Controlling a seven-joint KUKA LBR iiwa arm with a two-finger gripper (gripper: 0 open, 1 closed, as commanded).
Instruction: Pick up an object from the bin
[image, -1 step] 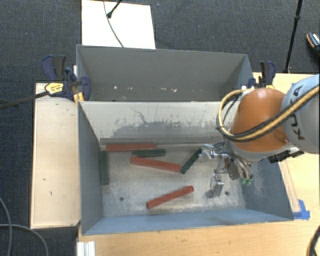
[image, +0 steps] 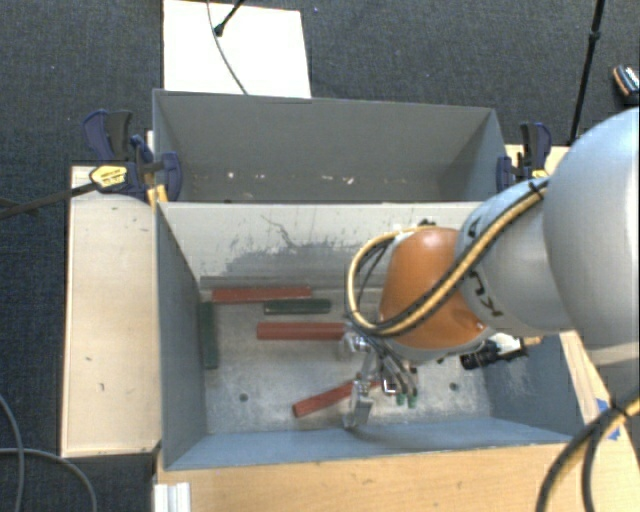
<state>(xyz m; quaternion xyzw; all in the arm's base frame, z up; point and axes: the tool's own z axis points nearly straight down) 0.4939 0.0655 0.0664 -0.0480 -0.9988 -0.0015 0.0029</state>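
Bin (image: 182, 350): grey metal, with a few thin bars lying apart on its floor.
Far left: the green bar by the wall (image: 206, 335) lies along the bin's left wall and points from the back to the front.
Back, left of centre: the long red bar (image: 260, 294) lies flat across the floor, close under the back wall.
Just in front of it: the short green bar (image: 297, 307) lies parallel – its right end is in plain view, just short of the robot's cables.
One row nearer: the middle red bar (image: 300, 330) is also parallel and just beside the short green bar.
Front, near centre: the tilted red bar (image: 322, 402) lies slanted, with its left end low and its right end rising toward the gripper.
Gripper (image: 357, 408): low over the floor, right at the tilted red bar's right end – I cannot tell if it is open or closed, or if it has hold of the bar.
Above the gripper: the orange cover (image: 425, 290), with yellow and black cables looping around it.
Right: the grey arm (image: 570, 240) reaches in over the bin's right wall.
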